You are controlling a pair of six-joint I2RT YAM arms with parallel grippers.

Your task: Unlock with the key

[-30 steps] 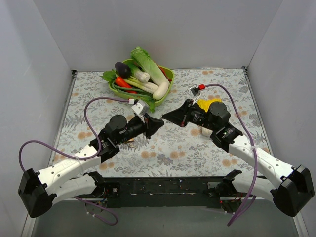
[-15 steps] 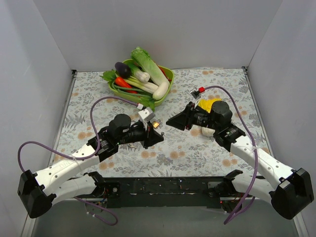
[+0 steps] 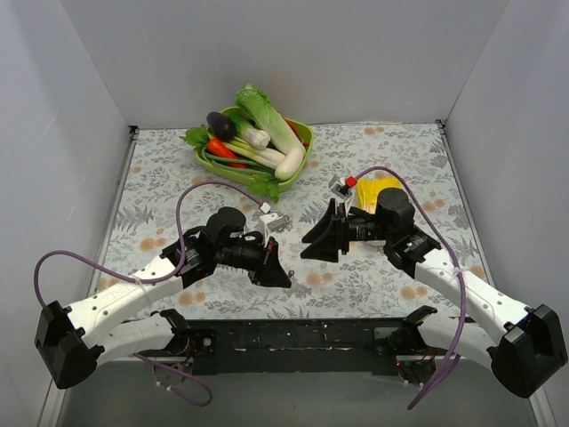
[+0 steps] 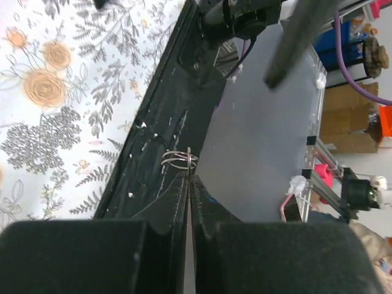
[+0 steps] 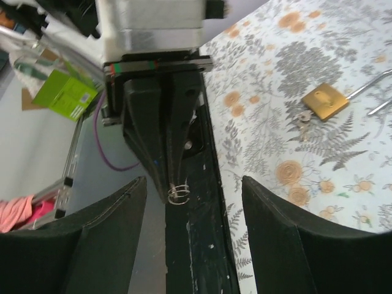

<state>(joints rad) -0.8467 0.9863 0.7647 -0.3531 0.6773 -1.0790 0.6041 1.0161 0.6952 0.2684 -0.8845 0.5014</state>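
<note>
Left gripper pinches key, only its ring showing, axis unclear; right gripper spread. Green bowl at far edge holds vegetables.

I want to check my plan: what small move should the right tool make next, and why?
Probably swing the right tool toward the key's ring at the left tool's fingertips and grip it there: that tool stands open and empty, while the left tool is shut on a thin wire ring, so a handover looks likely.
</note>
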